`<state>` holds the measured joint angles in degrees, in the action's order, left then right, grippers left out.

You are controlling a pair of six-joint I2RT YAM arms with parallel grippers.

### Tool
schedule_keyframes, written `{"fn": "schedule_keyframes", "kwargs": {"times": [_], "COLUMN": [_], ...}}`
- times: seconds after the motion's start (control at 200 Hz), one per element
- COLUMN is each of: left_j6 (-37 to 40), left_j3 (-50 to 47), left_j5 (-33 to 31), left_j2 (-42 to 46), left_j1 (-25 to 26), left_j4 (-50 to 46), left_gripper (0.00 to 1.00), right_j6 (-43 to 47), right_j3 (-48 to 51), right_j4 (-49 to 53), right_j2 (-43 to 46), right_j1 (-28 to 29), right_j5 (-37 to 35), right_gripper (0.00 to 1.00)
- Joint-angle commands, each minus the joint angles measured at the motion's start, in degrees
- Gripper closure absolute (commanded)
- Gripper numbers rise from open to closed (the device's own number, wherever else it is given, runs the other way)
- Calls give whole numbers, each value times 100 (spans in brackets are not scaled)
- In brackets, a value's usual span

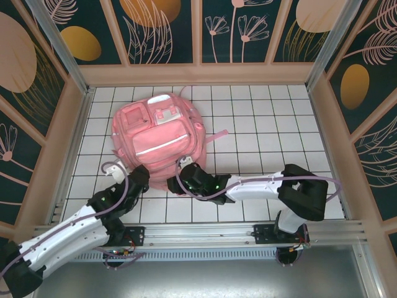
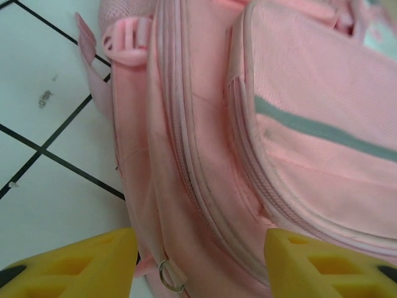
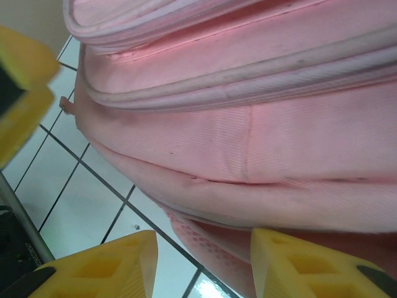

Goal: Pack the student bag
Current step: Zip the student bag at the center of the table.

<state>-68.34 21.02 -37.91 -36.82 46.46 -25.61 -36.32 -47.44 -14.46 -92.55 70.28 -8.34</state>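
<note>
The student bag, a large pink backpack with a pale strip across its front pocket, lies flat on the white tiled table. My left gripper is at the bag's near left edge. In the left wrist view it is open, and the zipper seam and a small metal ring lie in the gap between its yellow fingers. My right gripper is at the near edge too. It is open, with the bag's mesh underside between its fingers.
A loose pink strap trails right of the bag. Wood-framed patterned walls close in the table on three sides. A metal rail runs along the near edge. White tiles spread to the right of the bag.
</note>
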Motion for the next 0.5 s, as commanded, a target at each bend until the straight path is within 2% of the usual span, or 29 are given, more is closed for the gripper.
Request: {"fn": "schedule_keyframes", "kwargs": {"times": [0.0,0.09,0.255,0.31,0.43,0.49], "left_j6": [418,677,1146,1219,1281,1242], "left_j3": [-189,-304,-26,145,280,258], "left_j5": [431,928,1616,1759,2019,2217], "left_j2": [-243,-469,-1247,-1542,-1943,-2046], "left_j1": [-310,-656,-692,-693,-699,-693], "left_j4": [794,1392,2194,2237,2493,2739], "left_gripper": [42,48,63,71,99,100], "right_j6": [51,-31,-34,-34,-55,-68], "right_j3": [-200,-319,-200,-109,89,185], "right_j4": [-126,75,87,84,110,123], "right_j2": [-219,-350,-145,-43,196,315], "right_j1": [24,-62,-240,-277,-324,-348], "right_j5": [-91,-253,-340,-378,-449,-497], "right_gripper": [56,56,56,56,56,55]}}
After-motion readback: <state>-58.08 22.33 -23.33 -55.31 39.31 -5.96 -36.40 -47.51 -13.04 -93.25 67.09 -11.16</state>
